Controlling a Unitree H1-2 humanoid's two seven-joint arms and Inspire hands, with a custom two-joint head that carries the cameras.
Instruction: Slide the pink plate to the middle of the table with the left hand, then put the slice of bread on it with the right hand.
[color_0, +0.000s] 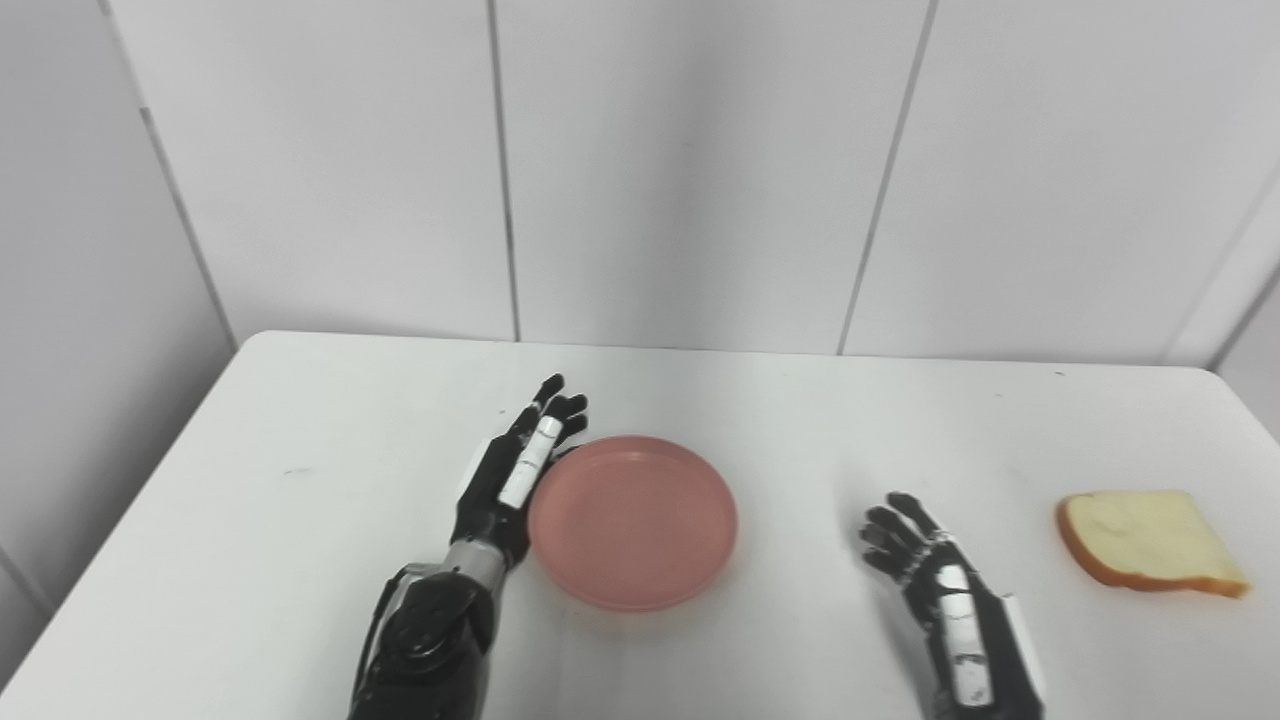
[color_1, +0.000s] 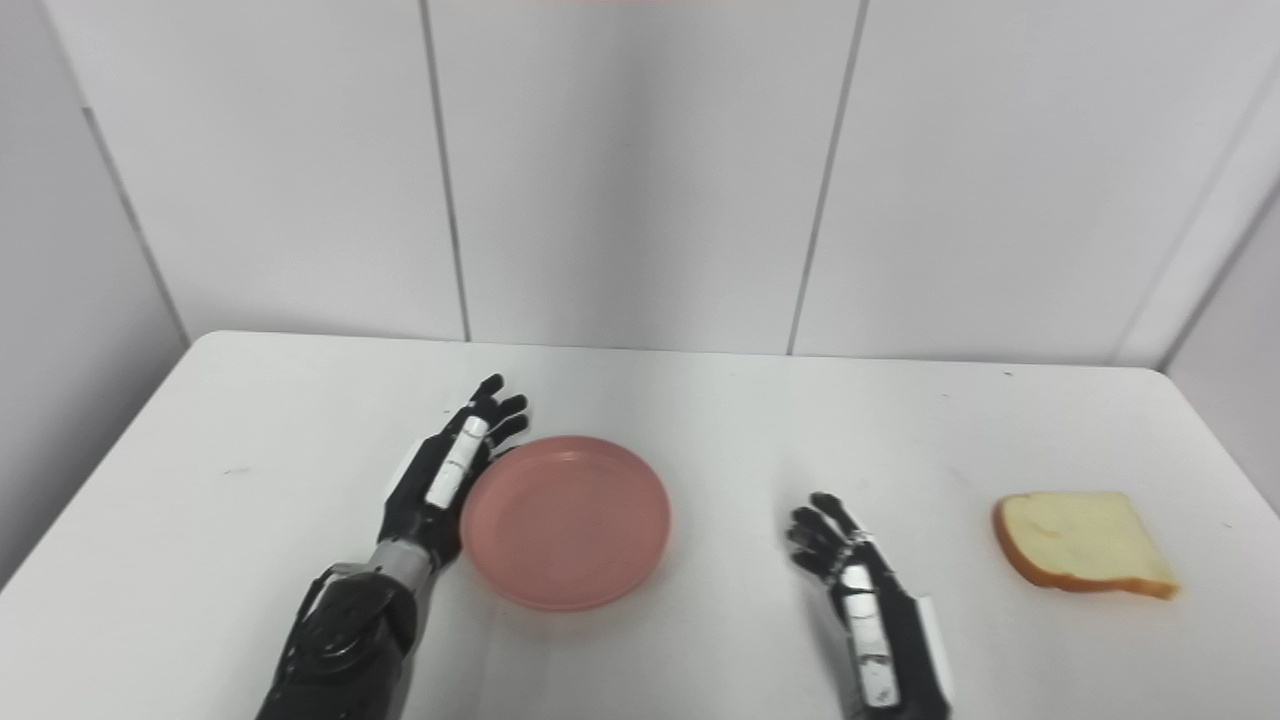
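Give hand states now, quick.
Left hand: open, flat against the pink plate rim.
Right hand: open, holding nothing, away from the bread.

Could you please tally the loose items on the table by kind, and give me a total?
Pink plate: 1, empty, with the left hand against its left rim.
Slice of bread: 1, lying flat near the table's right edge, beyond the right hand.
Total: 2

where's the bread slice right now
The bread slice lies flat on the table near its right edge, apart from the right hand to its left.
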